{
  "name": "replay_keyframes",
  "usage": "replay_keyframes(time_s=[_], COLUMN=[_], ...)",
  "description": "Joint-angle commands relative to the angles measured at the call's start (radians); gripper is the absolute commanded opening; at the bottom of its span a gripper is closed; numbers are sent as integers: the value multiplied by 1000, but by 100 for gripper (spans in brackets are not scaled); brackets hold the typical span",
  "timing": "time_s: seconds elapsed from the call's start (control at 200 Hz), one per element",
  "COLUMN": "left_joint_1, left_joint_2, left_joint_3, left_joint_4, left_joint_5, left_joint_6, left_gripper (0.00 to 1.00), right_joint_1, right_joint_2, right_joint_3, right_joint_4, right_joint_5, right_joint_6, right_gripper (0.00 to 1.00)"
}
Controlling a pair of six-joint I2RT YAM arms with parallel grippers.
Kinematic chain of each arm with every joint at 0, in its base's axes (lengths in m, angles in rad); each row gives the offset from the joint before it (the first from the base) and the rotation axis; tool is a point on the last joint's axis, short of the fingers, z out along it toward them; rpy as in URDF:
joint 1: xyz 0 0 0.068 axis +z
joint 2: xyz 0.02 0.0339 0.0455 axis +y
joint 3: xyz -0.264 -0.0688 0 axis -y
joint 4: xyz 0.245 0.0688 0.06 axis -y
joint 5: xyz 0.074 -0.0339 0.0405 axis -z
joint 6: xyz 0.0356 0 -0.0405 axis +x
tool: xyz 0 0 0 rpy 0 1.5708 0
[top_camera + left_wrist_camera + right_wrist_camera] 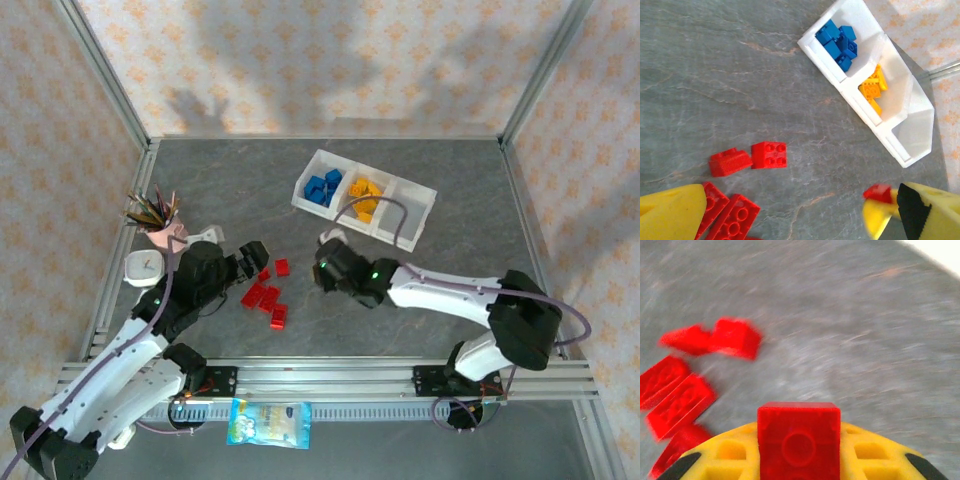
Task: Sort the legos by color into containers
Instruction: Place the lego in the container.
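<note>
Right tool (799, 465) clamped on one red brick (799, 432): square-faced, glossy, a round mark on its near side. Left tool (800, 212) spread wide, nothing in it. Just beyond both, five loose red bricks (268, 297) counted on the grey tabletop (470, 230), two chunky and three flat and studded. Farther off, one white tray (415, 192) of three compartments. About five blue bricks (322, 187) in its left end as seen from above, about five yellow-orange bricks (364, 198) in the middle one.
</note>
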Motion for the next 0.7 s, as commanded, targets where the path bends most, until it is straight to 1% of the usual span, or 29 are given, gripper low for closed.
replay_keyframes(time_s=[0.0,0.09,0.19,0.28,0.39,0.45,0.516,0.571,0.636,0.696], left_joint_1=[-39,-78,-109,-133,-136,-136,-136,-136,-136,-136], left_joint_2=[56,120,191,245,303,333,362,381,404,418], left_joint_3=[46,59,76,95,116,131,142,154,171,185], left_joint_4=[141,203,280,325,379,398,417,425,432,433], left_joint_5=[19,-6,3,-15,-12,-7,-10,-11,-6,-8], left_joint_6=[48,61,71,89,101,110,121,127,135,143], left_gripper=[99,99,99,99,99,99,99,99,99,99], right_joint_1=[-143,-266,-384,-461,-559,-590,-608,-631,-657,-661], right_joint_2=[-38,-46,-29,2,67,108,151,196,244,269], right_joint_3=[1,31,67,97,148,184,212,244,283,312], right_joint_4=[-91,-103,-115,-110,-94,-91,-67,-58,-59,-53], right_joint_5=[25,23,5,40,13,15,61,56,50,47], right_joint_6=[34,32,24,8,6,3,-3,-5,-7,-30], right_gripper=[21,22,22,22,22,22,23,23,29,35])
